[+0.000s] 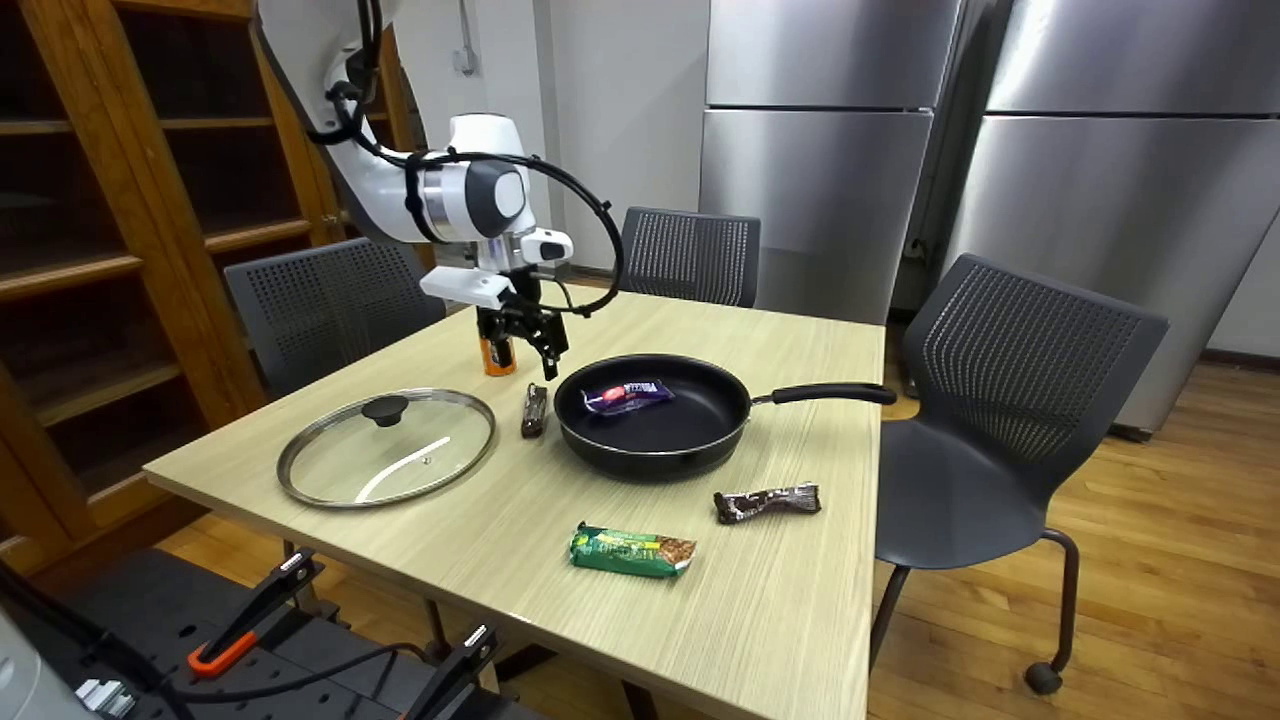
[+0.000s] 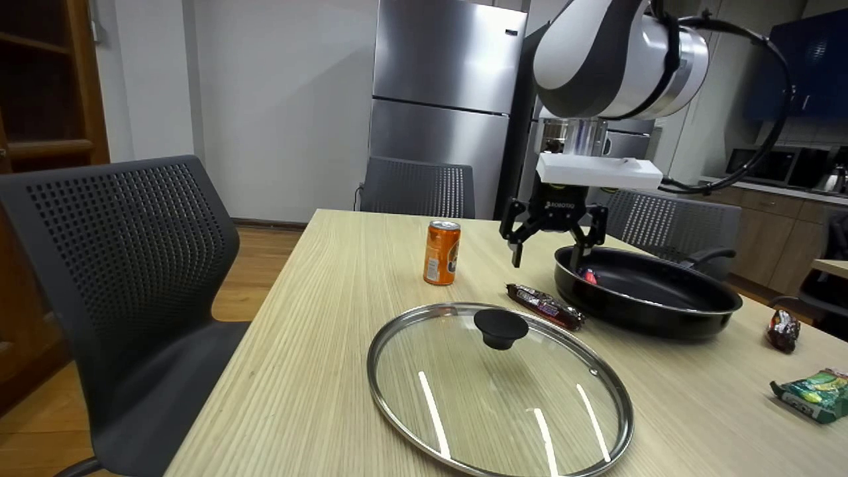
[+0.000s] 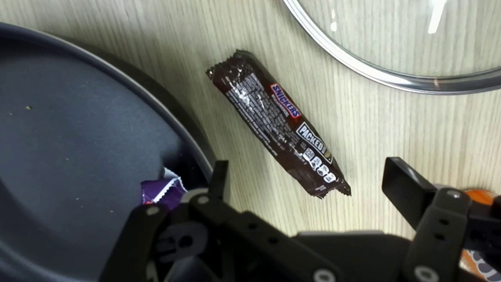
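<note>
Wrist view: hangs empty with pincer [image 3: 308, 181] spread low in frame, near central bar [image 3: 274, 127]; shows lid [image 3: 407, 37] upper right, likely laid aside to uncover pan [image 3: 78, 129] at left.

Brown Snickers wrapper [image 3: 278, 127]; orange can [image 2: 440, 255]; black pan [image 1: 650, 462].

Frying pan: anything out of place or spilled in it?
A purple snack packet lies inside the frying pan, odd because cookware seldom holds wrapped food. The wrist view shows tiny specks there, origin unclear.
</note>
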`<state>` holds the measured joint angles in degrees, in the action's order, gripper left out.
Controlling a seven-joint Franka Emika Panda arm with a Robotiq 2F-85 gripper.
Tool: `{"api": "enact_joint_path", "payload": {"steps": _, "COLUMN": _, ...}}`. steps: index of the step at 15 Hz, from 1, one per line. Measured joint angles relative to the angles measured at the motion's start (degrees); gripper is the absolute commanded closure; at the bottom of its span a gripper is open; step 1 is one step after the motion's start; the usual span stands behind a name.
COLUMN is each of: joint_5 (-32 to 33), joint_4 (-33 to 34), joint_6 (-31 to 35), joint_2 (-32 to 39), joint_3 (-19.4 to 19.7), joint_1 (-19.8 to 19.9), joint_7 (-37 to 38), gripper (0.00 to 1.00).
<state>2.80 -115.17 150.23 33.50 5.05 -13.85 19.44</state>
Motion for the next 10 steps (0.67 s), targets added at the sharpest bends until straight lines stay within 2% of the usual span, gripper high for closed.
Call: {"api": "enact_joint_path", "payload": {"steps": 10, "joint_5": 0.0, "joint_4": 6.26, "joint_6": -7.51, "joint_2": 4.93, "joint_3": -1.06, "joint_1": 0.44, "joint_7": -6.16, "gripper": 0.0}}
